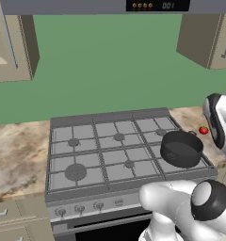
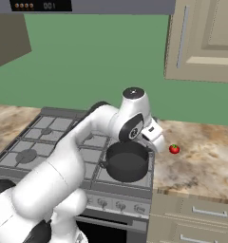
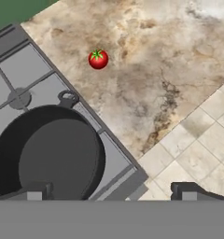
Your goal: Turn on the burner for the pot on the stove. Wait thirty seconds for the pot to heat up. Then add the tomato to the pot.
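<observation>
Nearest the base, the row of small round front knobs (image 1: 89, 205) runs along the front panel of the grey six-burner gas stove (image 1: 105, 155) with its dark grid grates. On the stove's front right burner sits the short, wide, dark grey-black metal pot (image 2: 127, 161), upright, mouth up and empty, with one small loop handle (image 3: 67, 98) turned toward the counter side.

Above the pot's right edge hangs the white arm's two-finger gripper (image 3: 111, 192), its dark finger tips spread wide apart with nothing between them.

Farther out, on the marbled beige counter (image 2: 201, 161) just right of the stove and well apart from the pot, rests the small round bright red tomato (image 3: 98, 59).

Whether the burner is lit cannot be told. Judging by the hand's place, the step in hand looks like the reach for the pot. Grasping the tomato well means bringing the spread fingers straight down over it, centred, and closing gently across its widest part so it neither rolls nor squashes.

The tomato is nearly round, so it has no real long axis; its green stem top points up, and any approach angle should serve.
</observation>
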Controlling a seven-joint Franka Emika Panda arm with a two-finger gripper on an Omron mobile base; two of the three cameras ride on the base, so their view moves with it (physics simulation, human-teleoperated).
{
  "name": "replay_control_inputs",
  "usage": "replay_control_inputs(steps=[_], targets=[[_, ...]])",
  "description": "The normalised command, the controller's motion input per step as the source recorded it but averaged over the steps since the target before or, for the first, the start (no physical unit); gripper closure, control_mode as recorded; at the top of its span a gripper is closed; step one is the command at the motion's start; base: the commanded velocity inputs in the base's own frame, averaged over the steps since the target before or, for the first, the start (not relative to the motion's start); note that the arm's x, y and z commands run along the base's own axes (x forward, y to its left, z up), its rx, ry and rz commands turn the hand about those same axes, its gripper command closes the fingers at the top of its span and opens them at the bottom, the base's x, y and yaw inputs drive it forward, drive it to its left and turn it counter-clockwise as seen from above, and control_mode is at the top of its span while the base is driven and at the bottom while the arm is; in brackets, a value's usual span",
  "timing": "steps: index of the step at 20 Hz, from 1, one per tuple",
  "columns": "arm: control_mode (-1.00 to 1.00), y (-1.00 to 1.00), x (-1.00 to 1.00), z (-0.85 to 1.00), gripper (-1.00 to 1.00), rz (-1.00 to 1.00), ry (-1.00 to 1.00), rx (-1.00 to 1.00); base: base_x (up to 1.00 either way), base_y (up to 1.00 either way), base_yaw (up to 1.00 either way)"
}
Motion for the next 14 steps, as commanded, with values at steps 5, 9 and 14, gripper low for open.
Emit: replay_control_inputs(steps=[5,9,14], targets=[[-1.0,-0.29,0.48,-0.3,-1.0,0.0,0.07,0.0,0.0,0.0,0.0],[-1.0,-0.32,0.57,-0.26,-1.0,0.0,0.1,0.0,0.0,0.0,0.0],[-1.0,-0.32,0.57,-0.19,-1.0,0.0,0.11,0.0,0.0,0.0,0.0]])
